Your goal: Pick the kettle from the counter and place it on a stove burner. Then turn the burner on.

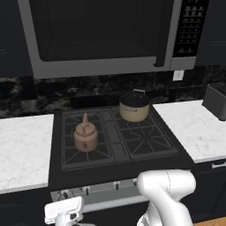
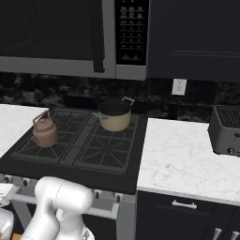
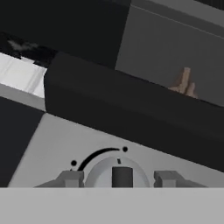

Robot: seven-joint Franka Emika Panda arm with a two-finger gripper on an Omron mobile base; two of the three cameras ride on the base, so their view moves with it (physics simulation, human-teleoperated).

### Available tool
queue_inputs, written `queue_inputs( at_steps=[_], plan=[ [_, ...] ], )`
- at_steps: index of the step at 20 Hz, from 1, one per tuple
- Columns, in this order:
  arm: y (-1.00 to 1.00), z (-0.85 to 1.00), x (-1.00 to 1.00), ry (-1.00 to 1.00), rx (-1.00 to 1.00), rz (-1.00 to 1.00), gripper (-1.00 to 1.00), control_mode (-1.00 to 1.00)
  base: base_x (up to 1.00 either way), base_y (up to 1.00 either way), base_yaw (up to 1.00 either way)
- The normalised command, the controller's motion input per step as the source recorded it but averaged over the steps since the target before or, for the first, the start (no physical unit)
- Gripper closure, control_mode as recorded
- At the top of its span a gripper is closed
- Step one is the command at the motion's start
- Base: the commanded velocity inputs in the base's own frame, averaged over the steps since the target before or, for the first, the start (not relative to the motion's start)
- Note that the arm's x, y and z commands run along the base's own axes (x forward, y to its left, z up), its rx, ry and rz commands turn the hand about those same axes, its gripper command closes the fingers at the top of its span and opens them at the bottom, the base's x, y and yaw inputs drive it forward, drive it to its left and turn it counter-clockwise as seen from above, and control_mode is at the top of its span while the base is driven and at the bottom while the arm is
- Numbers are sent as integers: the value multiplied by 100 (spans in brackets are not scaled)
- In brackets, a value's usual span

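Kettle [image 1: 85, 137] in copper-pink sits on the front-left stove burner [image 1: 84, 150] of the black gas cooktop [image 1: 163, 150], its tall handle upright, while the tan saucepan [image 1: 134, 107] occupies the rear-right burner diagonally across from it. Placing looks finished to you; lighting is what remains.

Down at the steel control panel [image 3: 57, 144], the gripper [image 3: 118, 179] faces a round silver knob [image 3: 117, 171], one fingertip [image 3: 71, 179] on each side of the dial with the dark grip bar between them. The jaws stand wide open around the knob; whether the pads actually press on it, you cannot tell from the hand view.

Watch for three things. If the fingers bracket the round rim rather than biting it, a wrist turn could slip and leave the pointer at the off mark. If this knob serves a different burner than the one under the kettle, the flame would come up elsewhere, perhaps under the saucepan; several knobs [image 1: 87, 190] run along the panel, and the pictures do not show which is wired to which. And a twist made off-axis could drag the fingers off the dial.

The white counter [image 1: 22, 145] beside the cooktop plays no further part.
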Motion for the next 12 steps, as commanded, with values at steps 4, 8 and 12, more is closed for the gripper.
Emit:
queue_inputs(
  at_steps=[4,8,12],
  plan=[
    [19,1,0,8,-42,5,100,-100,0,0,0],
    [31,1,0,12,-43,3,100,-100,0,0,0],
    [41,1,0,10,-43,2,100,-100,0,0,0]
  ],
)
